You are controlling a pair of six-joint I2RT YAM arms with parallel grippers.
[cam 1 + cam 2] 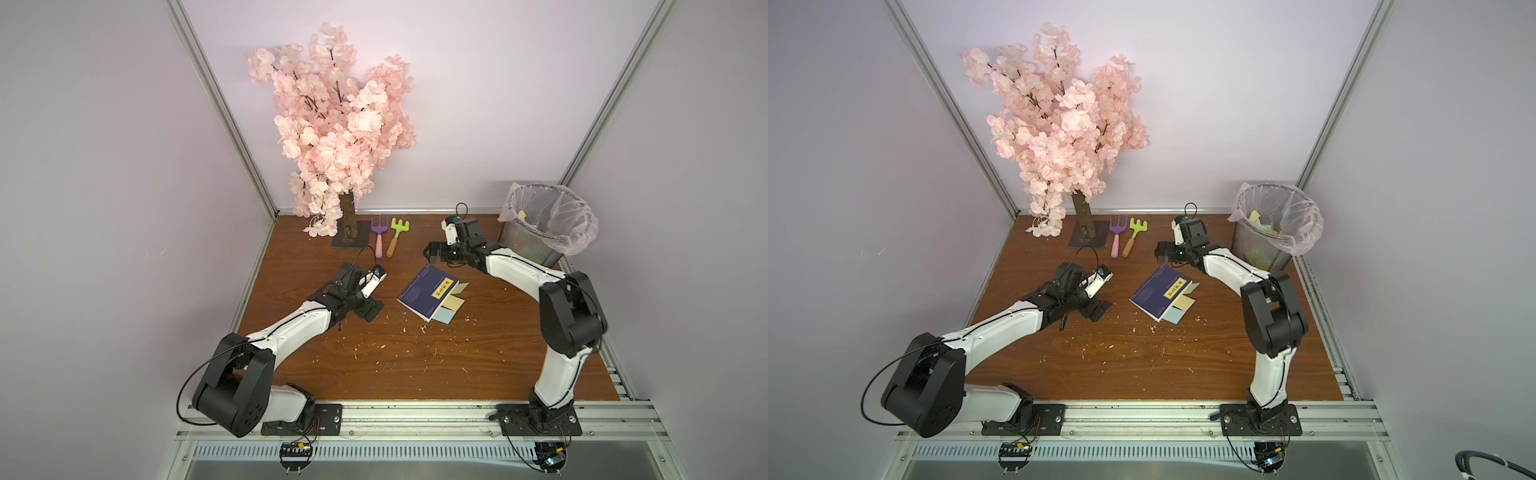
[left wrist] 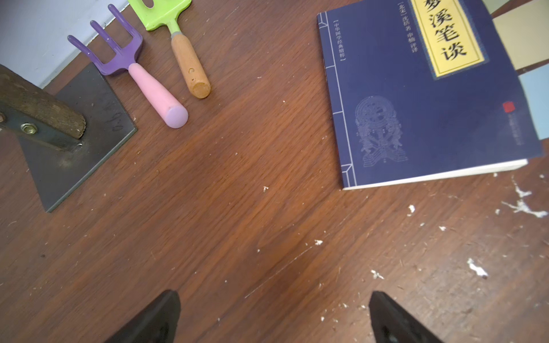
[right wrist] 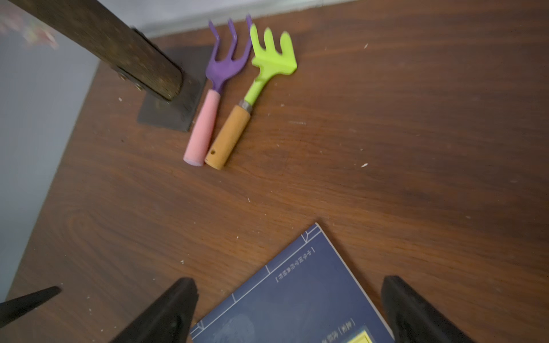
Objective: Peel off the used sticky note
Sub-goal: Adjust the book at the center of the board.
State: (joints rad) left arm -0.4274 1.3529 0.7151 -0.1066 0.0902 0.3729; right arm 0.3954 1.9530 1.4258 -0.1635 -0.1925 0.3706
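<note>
Sticky notes (image 1: 451,306) are protruding from the blue book's (image 1: 424,291) page edge, mid-surface, none being gripped. Discarded notes (image 1: 1260,220) are lying in the wastebasket (image 1: 525,245). Left fingers (image 2: 157,317) and right fingers (image 3: 172,308) are standing wide, holding nothing, near the book. Further peeling appears to be outstanding.

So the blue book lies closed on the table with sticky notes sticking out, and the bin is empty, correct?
No: the bin is not empty; a top view shows discarded notes inside it. The rest is right.
</note>
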